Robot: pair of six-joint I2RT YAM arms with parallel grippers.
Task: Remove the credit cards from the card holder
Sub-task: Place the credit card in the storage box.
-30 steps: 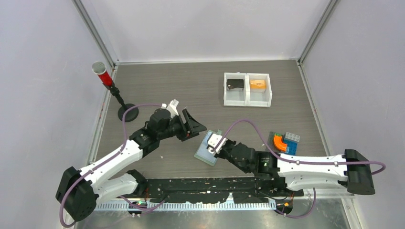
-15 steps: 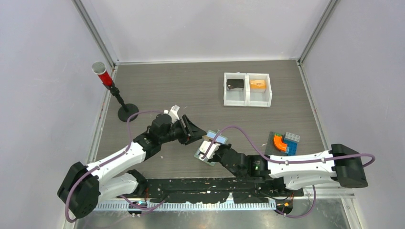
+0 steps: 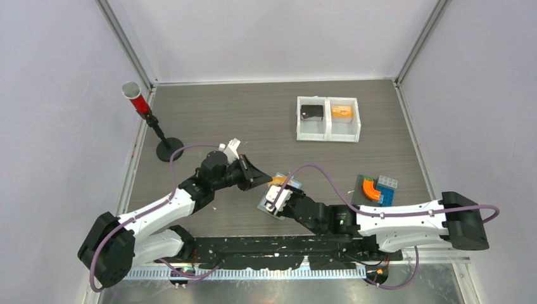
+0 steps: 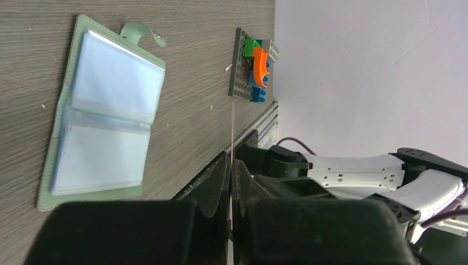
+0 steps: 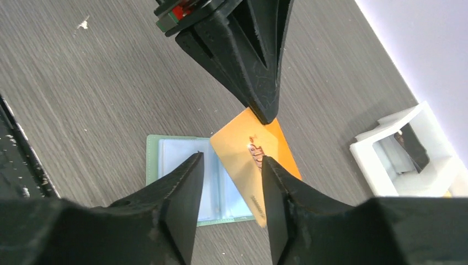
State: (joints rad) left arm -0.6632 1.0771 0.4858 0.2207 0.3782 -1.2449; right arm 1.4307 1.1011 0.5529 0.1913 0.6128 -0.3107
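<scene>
Over the grey table (image 3: 253, 114), left tool (image 5: 264, 113) clamps the orange card (image 5: 259, 138); right tool (image 5: 232, 165) gapes around it.

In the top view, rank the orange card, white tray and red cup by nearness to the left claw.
1. The orange card, pinched in the left claw.
2. The white tray, back right.
3. The red cup, back-left corner.

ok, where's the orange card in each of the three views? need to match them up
Top external: orange card sits just below centre, at the tip of the left gripper.
Left wrist: only a thin edge-on line rising from between that camera's own fingers.
Right wrist: centre, face-on, top corner pinched by the left gripper.
Shared landmark: the open green card holder, under or beside the card in all three.
</scene>
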